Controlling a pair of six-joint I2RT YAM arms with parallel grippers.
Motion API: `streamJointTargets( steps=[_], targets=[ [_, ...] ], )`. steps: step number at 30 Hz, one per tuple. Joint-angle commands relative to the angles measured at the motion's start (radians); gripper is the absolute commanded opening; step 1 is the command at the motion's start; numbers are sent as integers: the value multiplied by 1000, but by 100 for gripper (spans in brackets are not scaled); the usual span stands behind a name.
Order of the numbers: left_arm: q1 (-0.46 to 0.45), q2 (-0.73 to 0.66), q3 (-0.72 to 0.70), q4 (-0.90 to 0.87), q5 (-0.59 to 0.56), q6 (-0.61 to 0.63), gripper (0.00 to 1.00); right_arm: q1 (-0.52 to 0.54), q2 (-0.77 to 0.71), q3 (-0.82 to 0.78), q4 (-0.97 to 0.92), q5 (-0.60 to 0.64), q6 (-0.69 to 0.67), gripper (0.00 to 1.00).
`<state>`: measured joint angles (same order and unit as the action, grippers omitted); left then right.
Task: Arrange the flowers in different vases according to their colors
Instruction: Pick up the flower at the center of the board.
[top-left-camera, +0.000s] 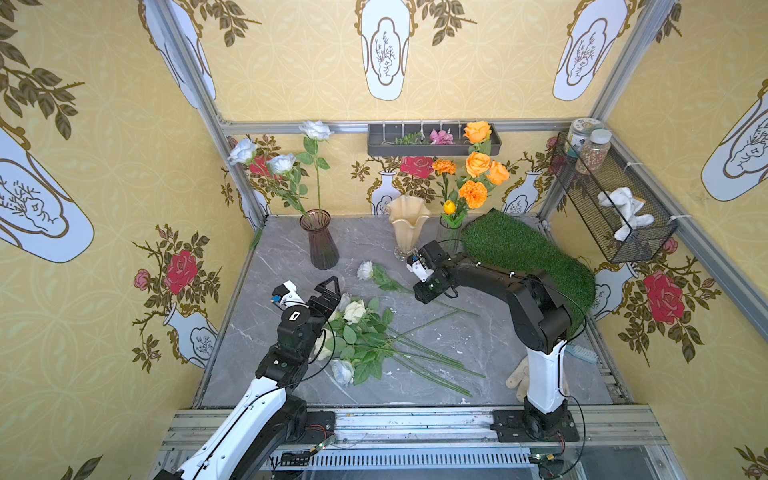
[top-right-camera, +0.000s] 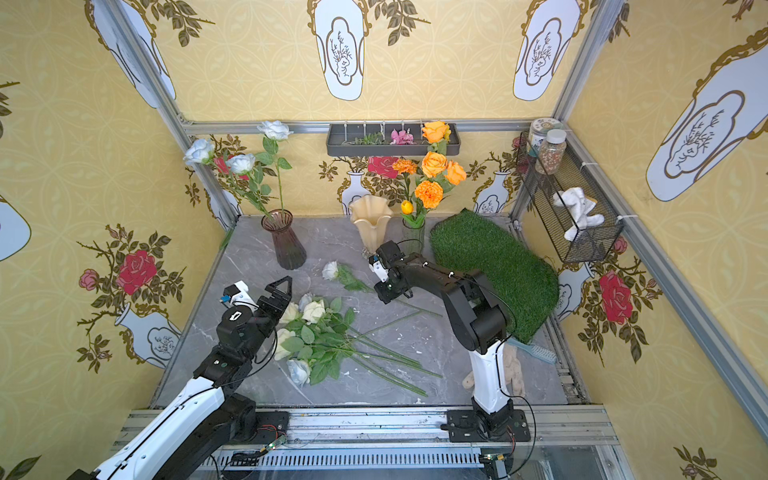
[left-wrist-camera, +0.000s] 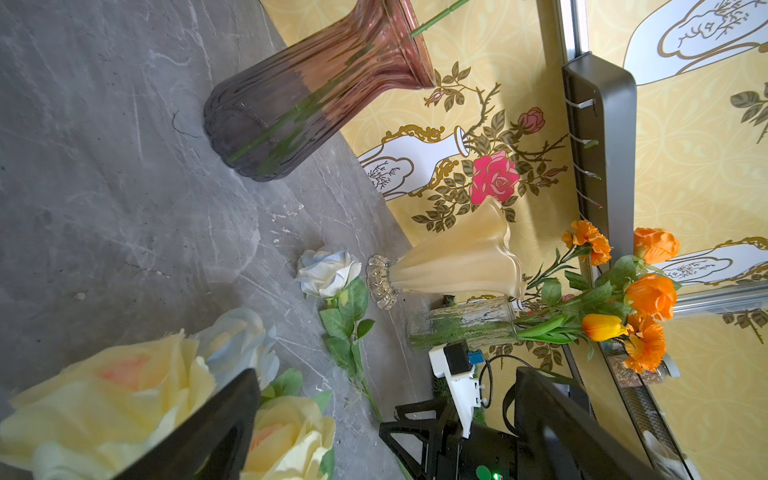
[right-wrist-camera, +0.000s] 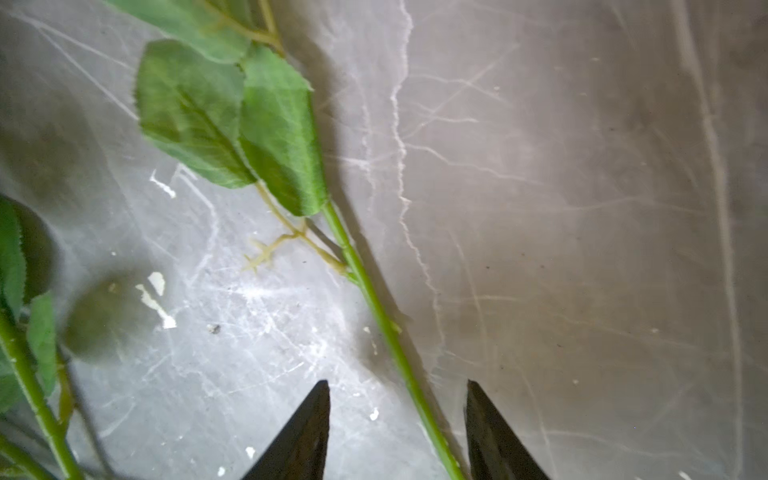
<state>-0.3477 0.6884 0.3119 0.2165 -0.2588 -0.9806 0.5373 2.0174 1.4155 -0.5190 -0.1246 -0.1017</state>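
A smoky purple-brown vase (top-left-camera: 320, 243) (left-wrist-camera: 299, 104) at the back left holds three pale blue-white roses (top-left-camera: 281, 163). The cream ruffled vase (top-left-camera: 408, 226) (left-wrist-camera: 453, 262) stands empty beside the clear vase (top-right-camera: 413, 237), which is full of orange flowers (top-left-camera: 478, 164). Cream and pale blue roses (top-left-camera: 355, 332) lie heaped mid-table. One white rose (top-left-camera: 365, 270) (left-wrist-camera: 328, 270) lies apart. Its green stem (right-wrist-camera: 374, 299) runs between the spread jaws of my right gripper (right-wrist-camera: 397, 386) (top-left-camera: 426, 289), which points down at the table and is open. My left gripper (top-left-camera: 332, 301) (left-wrist-camera: 316, 401) hangs wide open over the heap's blooms.
A green turf mat (top-left-camera: 528, 257) leans at the back right. A wire basket (top-left-camera: 615, 208) with jars and a white cloth hangs on the right wall, and a dark tray (top-left-camera: 432, 143) on the back wall. A brush (top-left-camera: 582, 353) and a glove (top-left-camera: 519, 378) lie near my right arm's base.
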Motion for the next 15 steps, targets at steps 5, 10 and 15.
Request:
streamJointTargets(
  steps=[5,10,15],
  targets=[
    [2,2,-9,29,0,-4,100,8,39,29,-28,0,-34,52],
    [4,9,-8,35,-1,-3,100,32,61,19,-24,0,-44,47],
    [6,10,-8,38,3,-3,100,33,127,77,-75,-9,-46,22]
  ],
)
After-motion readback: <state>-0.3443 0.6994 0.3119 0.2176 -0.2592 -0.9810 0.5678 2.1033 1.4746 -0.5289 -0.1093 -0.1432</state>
